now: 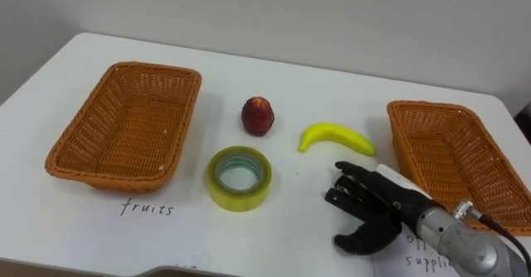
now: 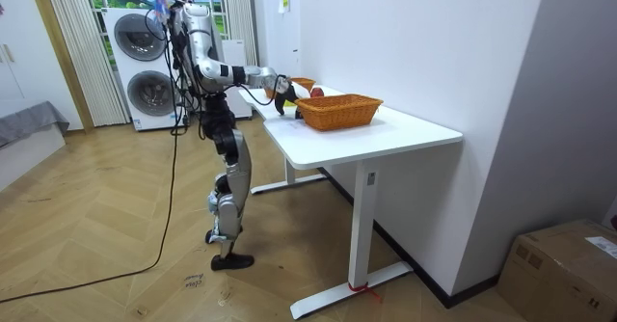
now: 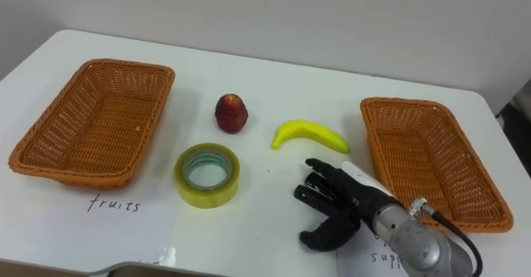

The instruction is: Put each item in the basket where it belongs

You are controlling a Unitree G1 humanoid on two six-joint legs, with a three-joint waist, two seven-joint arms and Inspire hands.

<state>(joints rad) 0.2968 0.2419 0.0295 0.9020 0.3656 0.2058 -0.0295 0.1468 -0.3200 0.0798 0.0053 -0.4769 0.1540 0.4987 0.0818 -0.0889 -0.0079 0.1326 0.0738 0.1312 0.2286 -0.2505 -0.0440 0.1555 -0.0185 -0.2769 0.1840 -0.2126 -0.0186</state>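
**A:** Where was the right hand (image 1: pixel 373 206) at that point?

**B:** Low over the table (image 1: pixel 50 227), toward the near edge and right of the middle, close to the near left corner of the right basket (image 1: pixel 452 157). Its fingers (image 1: pixel 357 177) were spread and fairly straight, with the thumb held apart. They held nothing.

**A:** And the things to sort?

**B:** All four lay on the table between the baskets. A black, stapler-like object lay between the hand's fingers and thumb. The banana (image 1: pixel 336 137) lay just beyond the fingertips, toward the far edge, close to them but not touching. The tape (image 1: pixel 239 177) sat to the hand's left, near the middle of the table. The apple (image 1: pixel 257 115) stood beyond the tape, toward the far edge. Neither basket held anything; the left basket (image 1: pixel 99 128) sat toward the left edge.

**A:** Which one was it after?

**B:** I judged the black object, since it was already between the fingers and thumb.

**A:** How should that pick have gone?

**B:** The hand needed to stay where it was, around the black object. The fingers needed no turn. It could simply close, thumb on one side and fingers on the other. A grip near either end would probably have let the object swing or roll. After that, the hand needed to lift the object before crossing to the right basket, which I took for the office supplies one, and to clear the rim on the way in.
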